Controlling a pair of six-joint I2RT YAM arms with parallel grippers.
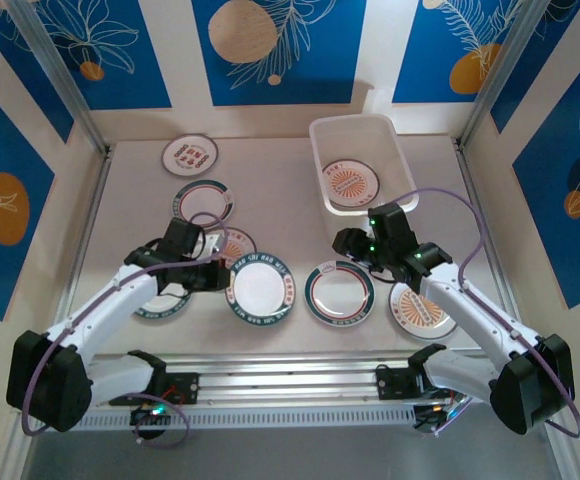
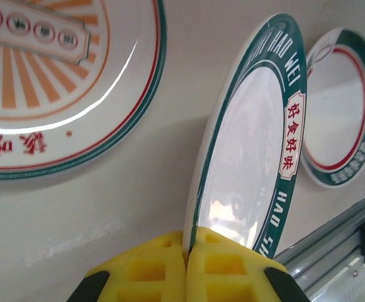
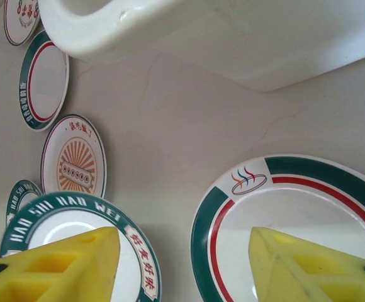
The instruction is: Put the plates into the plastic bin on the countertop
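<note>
Plate with the lettered green rim (image 1: pixel 260 290) sits a little left of the middle in the tabletop's (image 1: pixel 270 170) near half. Its left rim is pinched between the yellow pads of the left tool (image 1: pixel 220 275), which are pressed together on the edge in the left wrist view (image 2: pixel 187 242). Whether the plate has come off the surface cannot be told.

The bin (image 1: pixel 317 160) stands in the far right corner with its long axis running near to far. One sunburst plate (image 1: pixel 352 182) already lies flat inside it. From the held plate the bin lies away and to the right, so the carry has to run diagonally across the tabletop.

The right tool (image 1: pixel 348 243) hangs in that path, between the bin's near end and the green-and-red plate (image 1: pixel 339 294). Its pads stand apart with nothing between them (image 3: pixel 184 236), and in the right wrist view the green-and-red plate (image 3: pixel 308 214) lies below them. The right arm is plainly the nearer one to the bin (image 3: pixel 233 38), while the left must reach past it. The likely risk is the two arms crowding each other at the bin's near rim.
</note>
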